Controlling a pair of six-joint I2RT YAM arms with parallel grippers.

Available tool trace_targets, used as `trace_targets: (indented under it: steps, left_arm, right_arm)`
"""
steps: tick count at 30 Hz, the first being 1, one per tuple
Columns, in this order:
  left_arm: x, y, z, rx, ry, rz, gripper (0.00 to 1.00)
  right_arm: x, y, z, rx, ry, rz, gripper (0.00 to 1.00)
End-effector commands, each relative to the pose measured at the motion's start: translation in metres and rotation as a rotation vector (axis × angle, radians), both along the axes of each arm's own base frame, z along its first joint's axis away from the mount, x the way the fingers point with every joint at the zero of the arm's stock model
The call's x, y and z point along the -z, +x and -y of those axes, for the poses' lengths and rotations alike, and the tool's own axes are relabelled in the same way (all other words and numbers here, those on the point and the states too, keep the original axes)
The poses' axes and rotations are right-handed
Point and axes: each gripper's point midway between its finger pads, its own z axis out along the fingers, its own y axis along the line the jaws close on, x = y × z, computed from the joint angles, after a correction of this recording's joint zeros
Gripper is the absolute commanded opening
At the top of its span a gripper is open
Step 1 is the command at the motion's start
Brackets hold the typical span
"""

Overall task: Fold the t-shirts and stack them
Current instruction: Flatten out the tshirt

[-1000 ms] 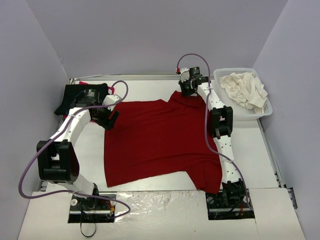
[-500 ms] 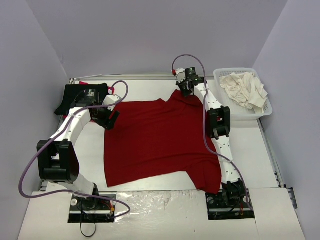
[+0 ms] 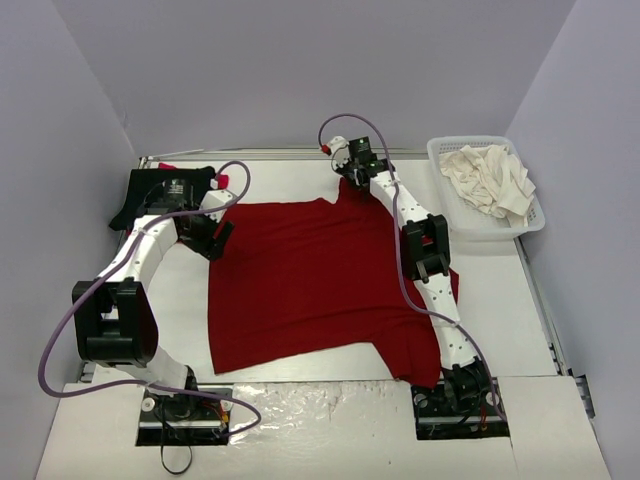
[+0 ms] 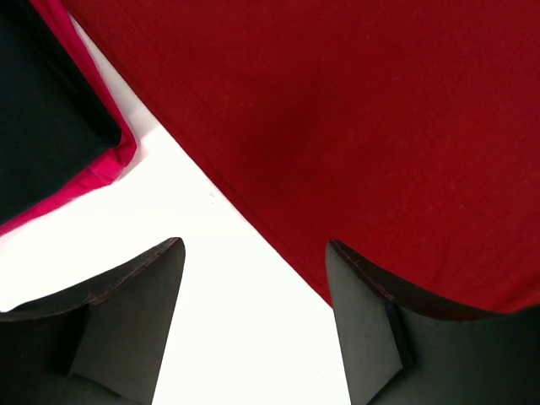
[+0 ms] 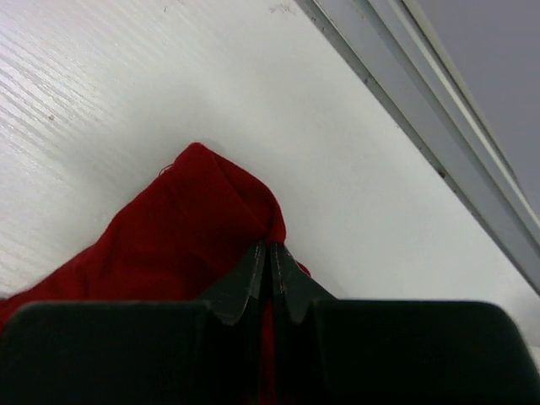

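One dark red soft cloth t-shirt (image 3: 320,275), spread flat on the white surface (image 3: 185,290). Clamps right claw (image 5: 270,246) on the far sleeve tip, probably to draw it inward for a fold. Holds left claw (image 4: 253,246) parted astride the left edge, ready to pinch.

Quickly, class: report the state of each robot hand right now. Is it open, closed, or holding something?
The left hand is open and empty, at the edge of the dark red t-shirt.
The right hand is closed, pinching a fold of that t-shirt.
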Motion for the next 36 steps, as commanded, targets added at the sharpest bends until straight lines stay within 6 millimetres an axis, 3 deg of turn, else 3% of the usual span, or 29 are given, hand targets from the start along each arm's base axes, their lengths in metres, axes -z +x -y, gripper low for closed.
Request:
trace_targets:
  steps: [1, 7, 18, 26, 36]
  left_arm:
    - [-0.003, 0.003, -0.004, -0.002, -0.001, 0.015, 0.66]
    - [0.003, 0.003, -0.003, 0.002, -0.002, -0.010, 0.67]
    - [0.010, 0.003, -0.005, 0.005, 0.007, -0.042, 0.66]
    - [0.014, 0.003, -0.006, 0.006, 0.017, -0.054, 0.67]
    - [0.019, 0.001, -0.006, 0.011, 0.017, -0.075, 0.67]
  right_arm:
    - [-0.053, 0.011, 0.005, 0.015, -0.058, 0.131, 0.00]
    - [-0.059, 0.022, 0.013, 0.029, -0.134, 0.198, 0.00]
    - [-0.048, 0.040, 0.024, 0.062, -0.220, 0.281, 0.00]
    - [-0.055, 0.048, 0.017, 0.044, -0.241, 0.345, 0.00]
    - [-0.037, 0.047, 0.013, 0.003, -0.267, 0.326, 0.05]
